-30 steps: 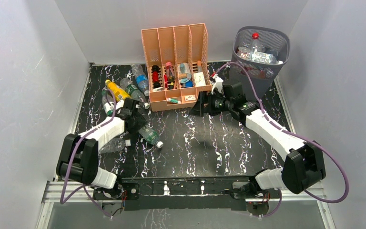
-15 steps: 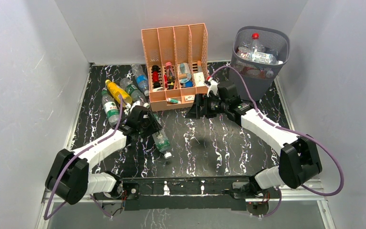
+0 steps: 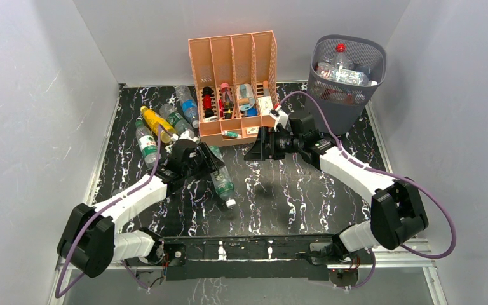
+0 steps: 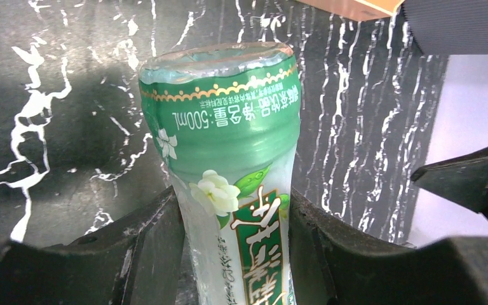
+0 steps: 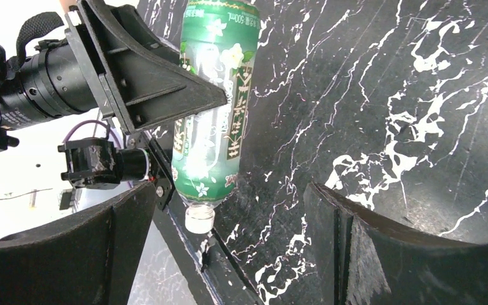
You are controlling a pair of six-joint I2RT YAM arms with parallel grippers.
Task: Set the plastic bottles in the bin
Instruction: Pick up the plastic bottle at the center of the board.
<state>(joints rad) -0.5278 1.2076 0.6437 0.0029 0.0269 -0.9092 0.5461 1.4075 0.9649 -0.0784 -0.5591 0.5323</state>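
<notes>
**Now the left claw grips a green-label bottle, and the right claw stands wide**

Now the left claw is closed to a narrow gap around one green-label bottle. In the left wrist view its two dark fingers press on both sides of the bottle body, just below the green band of the label, and the clear base of the bottle points away from the claw. The white cap sticks out on the other side of the claw, towards the near edge of the table. Whether the bottle touches the table or hangs a little above it, I cannot tell.

The right claw is opened wide and holds nothing. It faces the left claw across a strip of bare table. In the right wrist view the held bottle appears between its two spread fingers, but well apart from them, so nothing touches.

Several loose bottles lie on the table behind the left claw and to its left, close together. The peach organizer stands just beyond both claws. The bin stands behind the right claw, to its right and farther back, and some bottles are already inside it.
</notes>
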